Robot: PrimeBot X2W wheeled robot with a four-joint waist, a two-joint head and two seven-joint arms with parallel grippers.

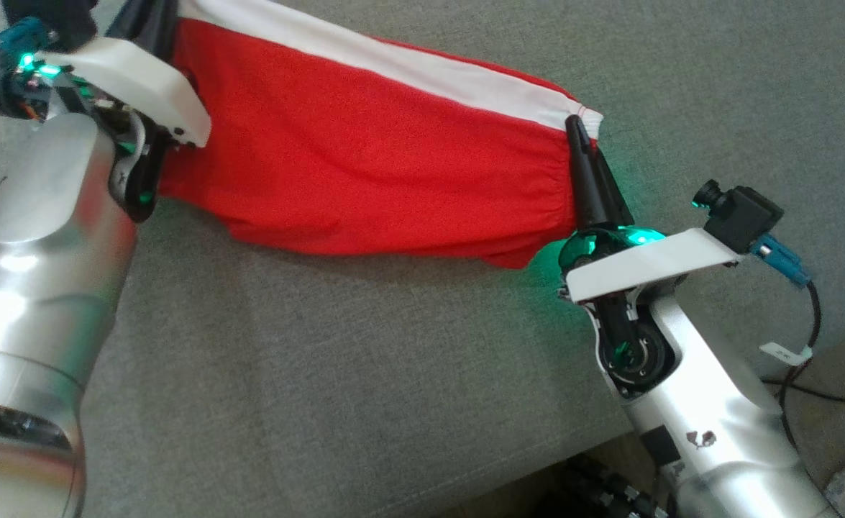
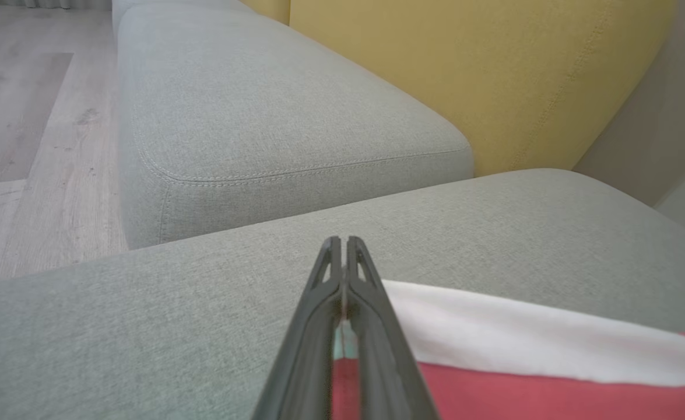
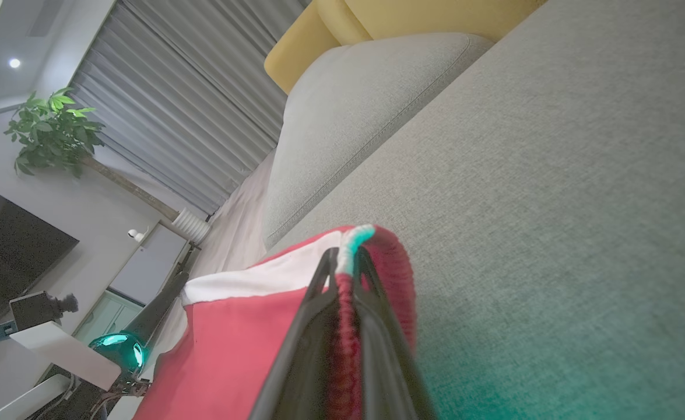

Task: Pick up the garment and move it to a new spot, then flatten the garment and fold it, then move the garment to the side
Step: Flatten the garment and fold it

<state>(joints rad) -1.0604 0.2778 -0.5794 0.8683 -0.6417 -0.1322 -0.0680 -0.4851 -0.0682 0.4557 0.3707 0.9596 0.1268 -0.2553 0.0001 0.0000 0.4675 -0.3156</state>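
The garment (image 1: 364, 158) is red with a white band along its far edge, and it hangs stretched between my two grippers just above the grey sofa cushion (image 1: 364, 374). At the upper left, mostly behind its own wrist, my left gripper (image 1: 150, 29) is shut on one end. The left wrist view shows its fingers closed (image 2: 342, 240) with cloth (image 2: 523, 350) pinched between them. My right gripper (image 1: 575, 124) is shut on the gathered elastic hem at the other end. The right wrist view has that red ribbed hem (image 3: 231, 338) clamped between the closed fingers (image 3: 345, 252).
A second grey cushion (image 2: 260, 116) adjoins this one, with a yellow backrest (image 2: 464, 70) behind both. Wooden floor (image 2: 27, 146) lies beyond. The cushion's front edge (image 1: 537, 460) runs at the lower right, near black cables (image 1: 803, 360). A plant (image 3: 51, 134) and a dark screen (image 3: 4, 251) stand across the room.
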